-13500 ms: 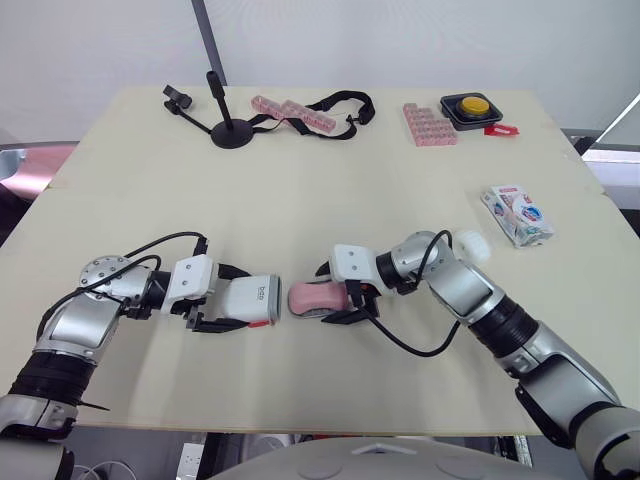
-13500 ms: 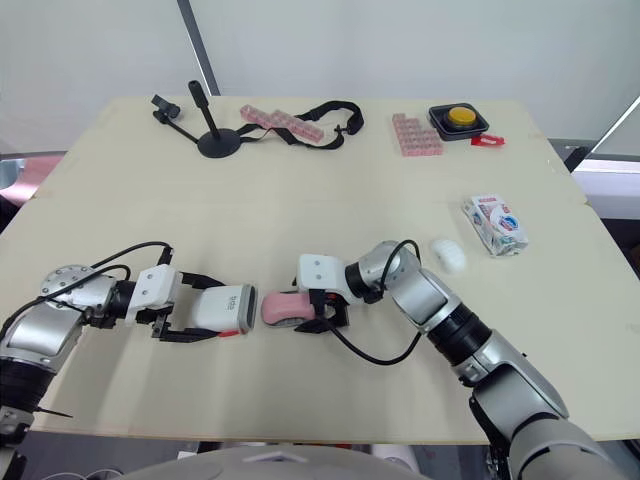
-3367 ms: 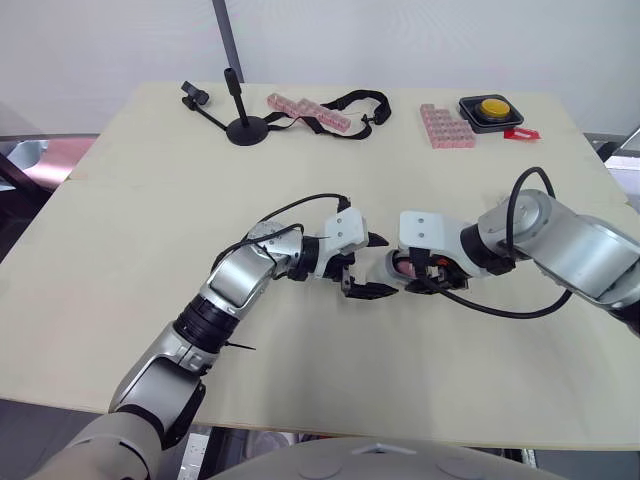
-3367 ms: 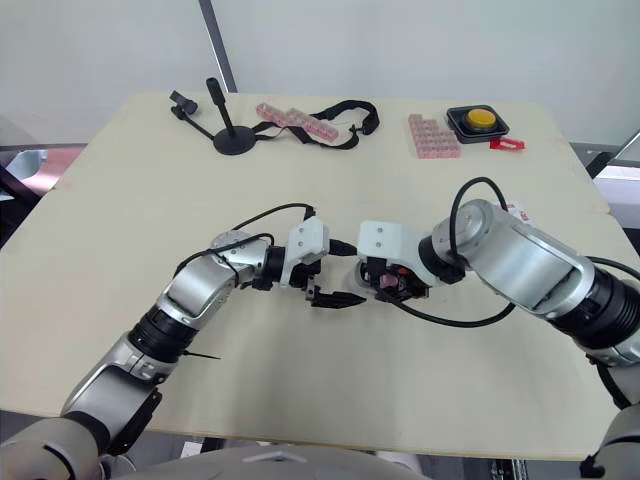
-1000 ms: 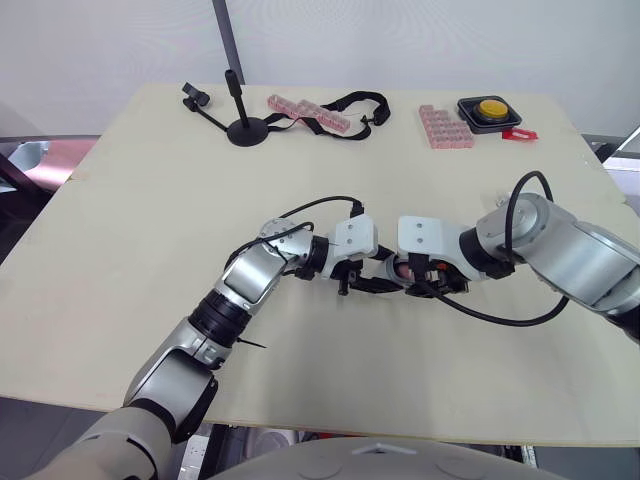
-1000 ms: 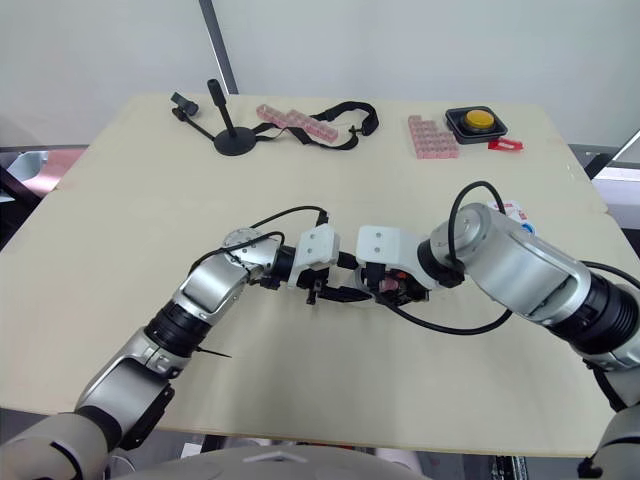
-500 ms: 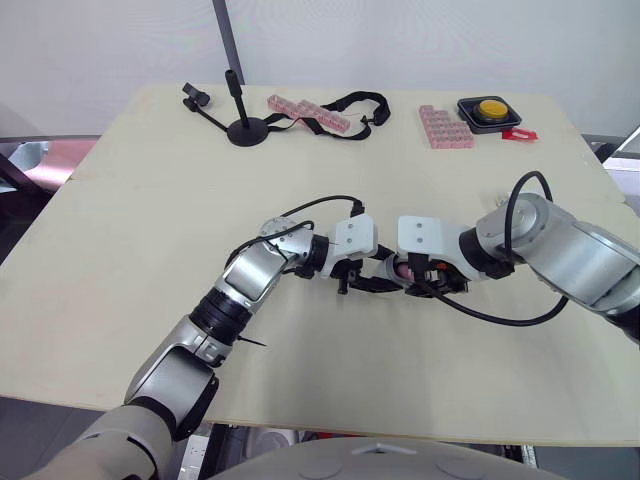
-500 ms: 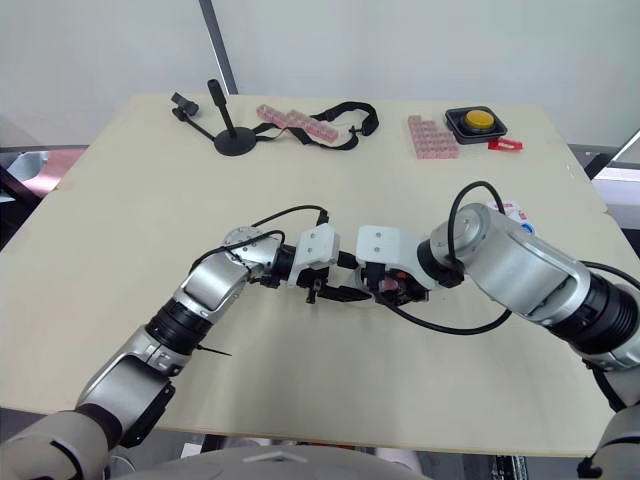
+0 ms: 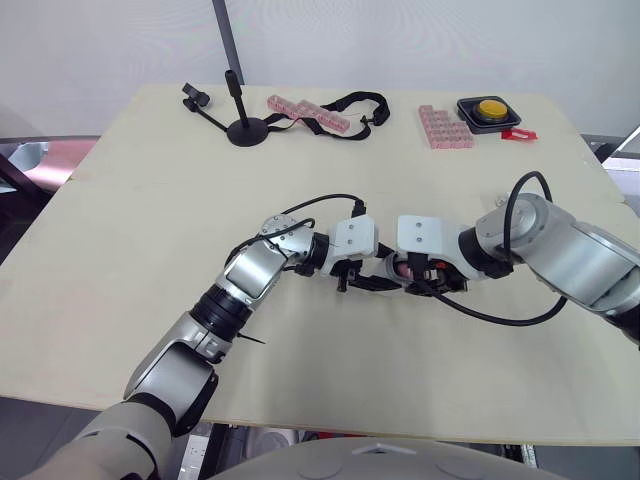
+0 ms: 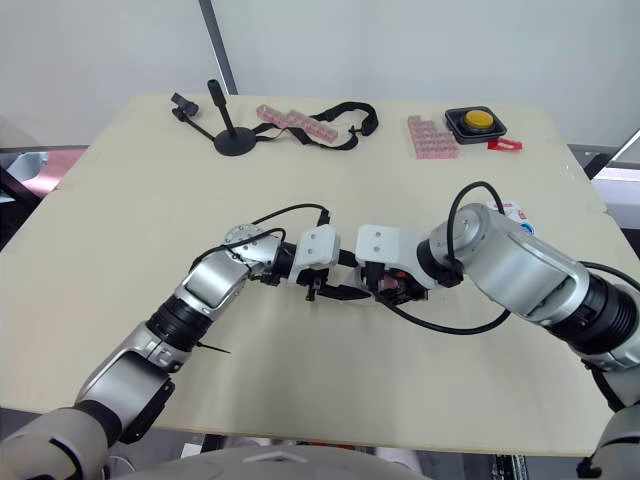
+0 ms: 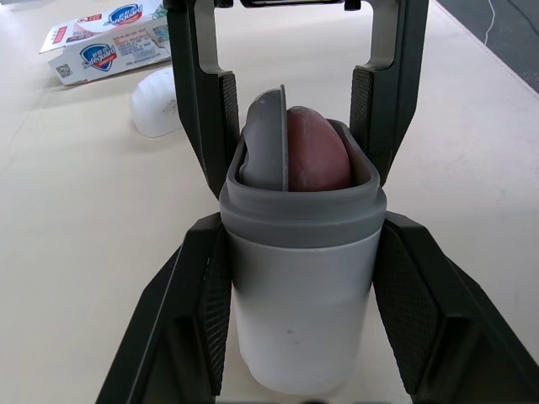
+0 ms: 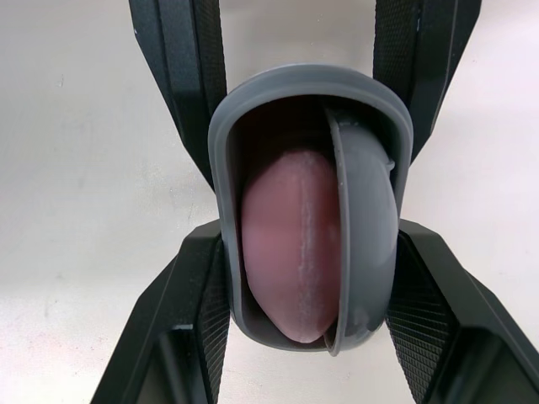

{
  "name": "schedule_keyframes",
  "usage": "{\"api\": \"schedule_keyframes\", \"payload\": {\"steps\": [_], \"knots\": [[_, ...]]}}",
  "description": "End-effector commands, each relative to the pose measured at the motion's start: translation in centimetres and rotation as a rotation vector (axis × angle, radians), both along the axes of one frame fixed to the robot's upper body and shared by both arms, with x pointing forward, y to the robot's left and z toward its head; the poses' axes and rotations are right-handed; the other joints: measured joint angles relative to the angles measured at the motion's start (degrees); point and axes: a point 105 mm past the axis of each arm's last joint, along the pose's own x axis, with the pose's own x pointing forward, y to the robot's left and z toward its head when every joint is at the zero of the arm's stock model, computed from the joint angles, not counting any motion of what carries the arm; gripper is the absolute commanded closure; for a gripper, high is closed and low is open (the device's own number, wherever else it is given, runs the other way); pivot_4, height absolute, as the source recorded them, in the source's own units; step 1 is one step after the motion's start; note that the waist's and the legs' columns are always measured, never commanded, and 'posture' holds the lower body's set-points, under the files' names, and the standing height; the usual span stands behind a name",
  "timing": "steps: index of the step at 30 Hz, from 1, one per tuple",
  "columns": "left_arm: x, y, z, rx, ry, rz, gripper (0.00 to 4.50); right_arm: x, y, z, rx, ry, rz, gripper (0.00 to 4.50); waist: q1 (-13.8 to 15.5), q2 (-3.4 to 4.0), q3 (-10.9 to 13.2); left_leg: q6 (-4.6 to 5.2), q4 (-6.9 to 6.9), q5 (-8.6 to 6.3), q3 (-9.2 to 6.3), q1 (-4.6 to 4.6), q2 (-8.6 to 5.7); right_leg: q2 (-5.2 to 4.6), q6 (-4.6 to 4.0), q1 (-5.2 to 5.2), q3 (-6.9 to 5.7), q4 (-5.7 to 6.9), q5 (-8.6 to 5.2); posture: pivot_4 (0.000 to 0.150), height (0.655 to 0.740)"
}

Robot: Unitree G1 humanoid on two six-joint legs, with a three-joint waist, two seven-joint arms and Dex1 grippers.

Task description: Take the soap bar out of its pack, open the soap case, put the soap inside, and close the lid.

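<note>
The soap case (image 11: 296, 252) has a white body with a grey rim and a pink soap bar pushed into its mouth beside a grey insert. My left gripper (image 11: 299, 227) is shut on the white body. My right gripper (image 12: 310, 236) is shut on the grey rim from the opposite end. Both meet at the table's middle, left gripper (image 9: 368, 280) against right gripper (image 9: 402, 272). A white oval thing like a computer mouse lies on the table beside the soap's printed pack (image 11: 109, 42), with the pack (image 10: 510, 212) behind my right forearm.
Along the table's far edge stand a small black stand (image 9: 240, 125), a strip of pink blocks with a black strap (image 9: 320, 112), a pink block rack (image 9: 444, 127) and a yellow button in a black tray (image 9: 490, 110). Cables loop over both wrists.
Since 3.4 s ago my left gripper has moved right to the case held by my right gripper and shut on its white end. Over the last second nothing visibly moves.
</note>
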Motion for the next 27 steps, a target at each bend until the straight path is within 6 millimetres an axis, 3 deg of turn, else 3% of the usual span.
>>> {"api": "schedule_keyframes", "payload": {"steps": [1, 14, 27], "knots": [[0.1, 0.0, -0.2, 0.034, -0.044, 0.009, 2.58, -0.1, 0.3, 0.6, 0.018, -0.017, 0.016, 2.47, 0.0, 0.00, 0.0, 0.00, 0.00, 0.00, 0.00, 0.00, 0.00, 0.00, 0.00, 0.00, 0.00, 0.00, 0.00, 0.150, 0.7400], [0.2, -0.5, -0.2, 0.017, -0.077, 0.008, 2.58, -0.2, 0.4, 0.6, 0.021, -0.006, 0.015, 2.47, 0.0, 0.00, 0.0, 0.03, 0.02, 0.02, 0.00, 0.02, -0.02, -0.05, 0.00, 0.02, -0.01, 0.03, 0.00, 0.150, 0.7400], [-0.7, -0.2, -0.3, 0.017, 0.004, -0.057, 2.60, -0.1, 0.3, 0.6, 0.023, -0.004, 0.009, 2.47, -0.1, 0.00, 0.0, 0.03, 0.01, 0.02, 0.00, 0.01, -0.02, -0.04, 0.00, -0.01, -0.01, 0.02, 0.00, 0.150, 0.7400]]}}
